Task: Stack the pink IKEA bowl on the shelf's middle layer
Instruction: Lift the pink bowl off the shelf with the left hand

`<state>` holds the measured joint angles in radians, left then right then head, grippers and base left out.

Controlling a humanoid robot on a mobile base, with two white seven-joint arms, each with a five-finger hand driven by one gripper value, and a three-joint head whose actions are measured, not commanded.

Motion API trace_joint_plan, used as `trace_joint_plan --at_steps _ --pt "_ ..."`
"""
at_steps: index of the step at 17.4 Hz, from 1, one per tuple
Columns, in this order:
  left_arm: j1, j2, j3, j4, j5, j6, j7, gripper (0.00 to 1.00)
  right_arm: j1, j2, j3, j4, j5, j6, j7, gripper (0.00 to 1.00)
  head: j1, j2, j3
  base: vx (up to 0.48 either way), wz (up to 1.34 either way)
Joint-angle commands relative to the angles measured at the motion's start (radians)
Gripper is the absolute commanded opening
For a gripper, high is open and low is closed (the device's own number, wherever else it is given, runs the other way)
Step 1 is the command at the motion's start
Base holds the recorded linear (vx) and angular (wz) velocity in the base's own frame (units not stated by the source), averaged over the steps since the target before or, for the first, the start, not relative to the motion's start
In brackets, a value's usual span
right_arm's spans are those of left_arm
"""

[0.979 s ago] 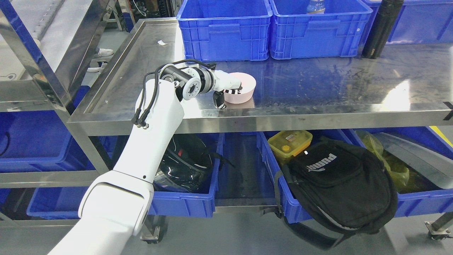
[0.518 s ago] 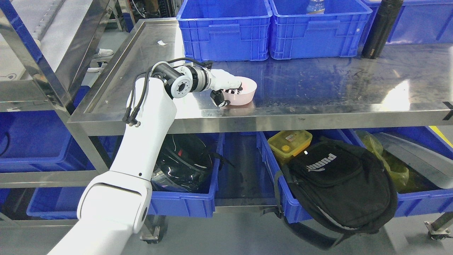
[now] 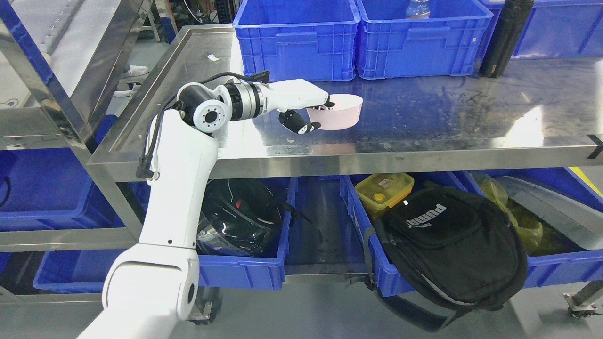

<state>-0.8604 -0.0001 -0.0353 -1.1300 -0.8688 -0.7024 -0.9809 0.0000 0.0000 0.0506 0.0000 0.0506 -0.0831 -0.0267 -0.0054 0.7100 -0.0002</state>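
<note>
**Pink bowl gripped by the left hand, above the steel shelf**

Pink bowl [image 3: 335, 111] sits at centre frame, pinched at its near-left rim by the left hand [image 3: 314, 112]: the white fingers [image 3: 316, 97] lie over the rim and reach inside, while the dark-tipped thumb [image 3: 294, 123] presses the outer wall from below. The bowl looks lifted clear of the shelf [image 3: 424, 117], with a faint pink reflection on the steel beneath it, though how far clear cannot be judged. No right arm shows anywhere.

Largest around it is the shelf itself, a wide steel tray with a raised lip along its left and front edges. Two blue crates [image 3: 297, 37] [image 3: 421, 40] line the back at upper centre, and a black bottle [image 3: 501, 37] stands at the upper right. No second bowl to stack on is visible, so the target spot is a judgement: probably the bare steel toward the right.

To carry the step well, the bowl should stay level, since a one-sided rim pinch lets it tip or swing. Move slowly, keep it low over the steel, and lower it flat before loosening the fingers.

Open room is generous to the right of the bowl; it narrows toward the shelf's edge in front and the crates behind. The front lip is close below the forearm, so the elbow should not drop.
</note>
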Motion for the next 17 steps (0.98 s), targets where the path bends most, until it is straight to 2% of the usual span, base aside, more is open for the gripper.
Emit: trace_joint_plan --at_steps 1,7,17 --pt "0.124 0.018 0.208 -0.298 0.178 -0.083 -0.001 0.00 0.021 -0.017 0.000 -0.017 0.000 0.000 0.001 1.00 0.0000 0.000 0.000 0.000 0.00" --pt "0.191 0.018 0.221 -0.304 0.320 -0.083 0.008 0.00 0.021 -0.017 0.000 -0.017 0.000 0.000 0.001 1.00 0.0000 0.000 0.000 0.000 0.00" --pt "0.307 0.018 0.132 -0.318 0.318 -0.083 0.061 0.00 0.021 -0.017 0.000 -0.017 0.000 0.000 0.001 1.00 0.0000 0.000 0.000 -0.002 0.02"
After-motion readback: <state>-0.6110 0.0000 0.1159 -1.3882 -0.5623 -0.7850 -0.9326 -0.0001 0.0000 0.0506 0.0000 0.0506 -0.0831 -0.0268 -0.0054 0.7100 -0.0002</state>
